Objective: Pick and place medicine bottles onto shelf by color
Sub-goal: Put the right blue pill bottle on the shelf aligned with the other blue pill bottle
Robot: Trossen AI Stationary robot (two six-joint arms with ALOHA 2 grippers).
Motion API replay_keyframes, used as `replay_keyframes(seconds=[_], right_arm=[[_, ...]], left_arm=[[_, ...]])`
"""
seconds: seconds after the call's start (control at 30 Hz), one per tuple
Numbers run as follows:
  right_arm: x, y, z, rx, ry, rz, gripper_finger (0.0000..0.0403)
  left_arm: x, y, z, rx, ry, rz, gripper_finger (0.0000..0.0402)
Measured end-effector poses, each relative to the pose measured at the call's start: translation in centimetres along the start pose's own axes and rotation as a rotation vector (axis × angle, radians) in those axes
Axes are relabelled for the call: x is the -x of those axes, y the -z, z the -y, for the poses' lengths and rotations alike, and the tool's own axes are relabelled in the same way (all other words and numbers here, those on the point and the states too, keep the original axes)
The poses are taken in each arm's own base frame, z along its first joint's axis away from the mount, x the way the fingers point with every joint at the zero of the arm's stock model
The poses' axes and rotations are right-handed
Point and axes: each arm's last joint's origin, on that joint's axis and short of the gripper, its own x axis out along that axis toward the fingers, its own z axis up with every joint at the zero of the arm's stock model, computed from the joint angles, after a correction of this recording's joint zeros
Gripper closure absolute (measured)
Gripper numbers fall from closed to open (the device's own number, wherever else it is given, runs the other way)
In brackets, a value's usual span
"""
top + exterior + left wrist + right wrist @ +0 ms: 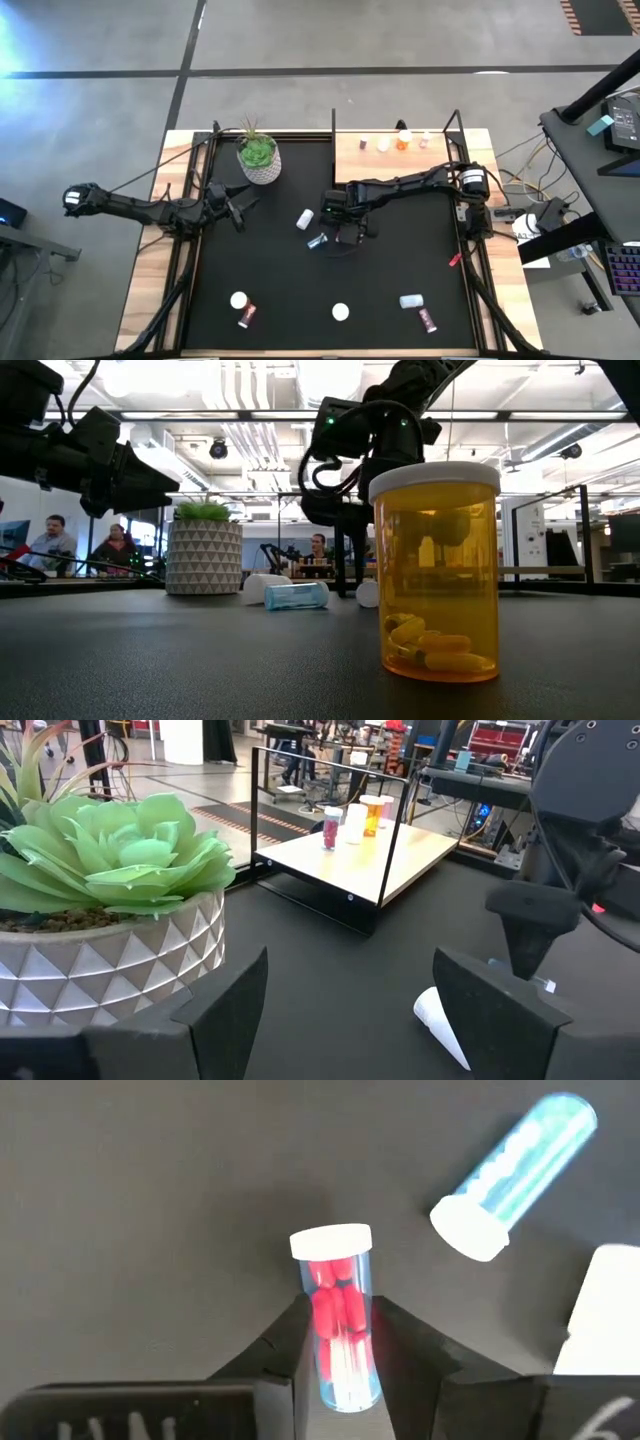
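Matt black mat (400,250), pale wood shelf (375,160), glossy clear plastic bottle (336,1330)

Clear white-capped bottle of red pills (338,1330) lies pinched mid-mat; four bottles (392,142) stand on the shelf (400,160)

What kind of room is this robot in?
Probably a robotics lab or workshop. Beyond the black table the low view shows seated people at desks, an open ceiling with pipes and lights, and the floor is bare concrete.
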Motion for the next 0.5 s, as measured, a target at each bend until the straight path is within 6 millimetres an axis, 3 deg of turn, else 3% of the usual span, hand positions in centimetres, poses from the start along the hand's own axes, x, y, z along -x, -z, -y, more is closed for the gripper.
replay_keyframes(seconds=[0.23, 0.37, 0.5], right_arm=[[0.4, 0.2, 0.2, -0.187, 0.008, 0.055, 0.032], [2.0, 0.4, 0.4, -0.245, 0.004, 0.251, 0.0323], [3.9, 1.2, 0.8, -0.329, 0.036, 0.334, 0.0327]], left_arm=[[0.0, 0.0, 0.0, 0.0, 0.0, 0.001, 0.0132], [0.0, 0.0, 0.0, 0.0, 0.0, 0.0, 0.0132], [0.0, 0.0, 0.0, 0.0, 0.0, 0.0, 0.0132]])
